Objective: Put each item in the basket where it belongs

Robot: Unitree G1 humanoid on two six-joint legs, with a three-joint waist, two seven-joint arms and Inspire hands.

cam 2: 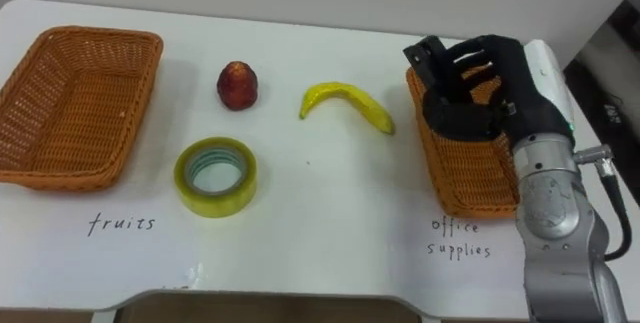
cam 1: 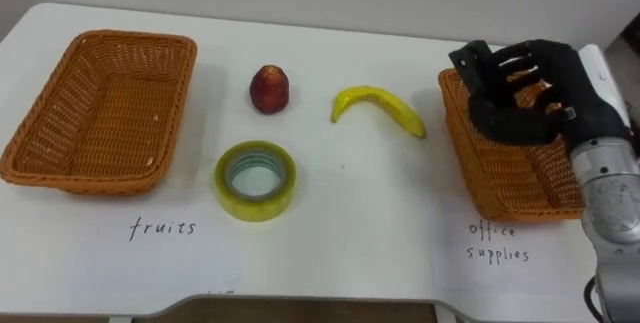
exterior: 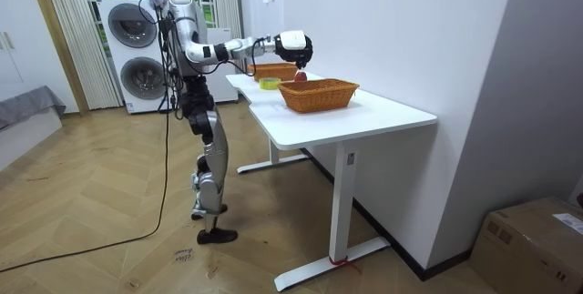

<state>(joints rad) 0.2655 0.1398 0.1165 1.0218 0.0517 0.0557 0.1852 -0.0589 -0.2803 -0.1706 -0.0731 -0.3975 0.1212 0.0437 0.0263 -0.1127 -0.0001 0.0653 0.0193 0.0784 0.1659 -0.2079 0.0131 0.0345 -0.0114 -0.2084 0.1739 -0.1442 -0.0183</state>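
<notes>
1. On the table [cam 1: 350, 253], three things were seen lying loose between the two baskets: a red fruit [cam 1: 270, 89], a banana [cam 1: 380, 105] and a tape roll [cam 1: 255, 180]. Each lay well apart from the others, and none was touched by a hand.
2. At the table's left, the left basket [cam 1: 60, 178] was found empty. By the writing [cam 1: 162, 228] below it, it was judged to be the one meant for fruit, so neither fruit had been put away.
3. At the right, the right basket [cam 1: 480, 178] was partly covered by the right hand [cam 1: 530, 98], which was held above it, turned on its side. Its fingers [cam 1: 500, 63] were seen curled in, with wicker showing through the gaps, and nothing was gripped in them.
4. What lay under the hand could not be made out (the basket's floor was hidden there), so it could not be told whether any office thing was already inside. The part of the floor that showed was bare.
5. From the room view, the robot was seen standing upright beside the table, that arm stretched out over the basket.
6. Little, if anything, was judged to be finished. The tape was left for the right basket, and the red fruit and banana for the left one. The banana lay near the right basket's rim, though it was owed to the far basket.
</notes>
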